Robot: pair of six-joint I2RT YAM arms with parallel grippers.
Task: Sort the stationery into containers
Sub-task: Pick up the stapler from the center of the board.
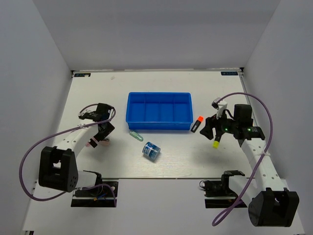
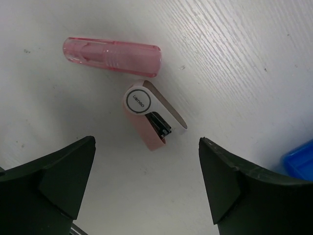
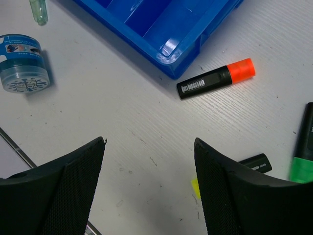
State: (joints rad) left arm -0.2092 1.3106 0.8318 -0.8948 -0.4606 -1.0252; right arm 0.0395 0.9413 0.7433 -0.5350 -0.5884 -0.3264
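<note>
While both hover | left fingers spread, empty | right fingers likewise

Right wrist view: the green-capped black highlighter is cut by the right edge; the yellow-capped black highlighter is largely hidden behind the fingers.

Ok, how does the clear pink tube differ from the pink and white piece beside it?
The pink tube is see-through, long and rounded; the pink and white piece is opaque, shorter and wedge-shaped, with a white logo face. The tube lies nearly level across the left wrist view; the piece slants diagonally. Both are pink and lie on the white table.
</note>
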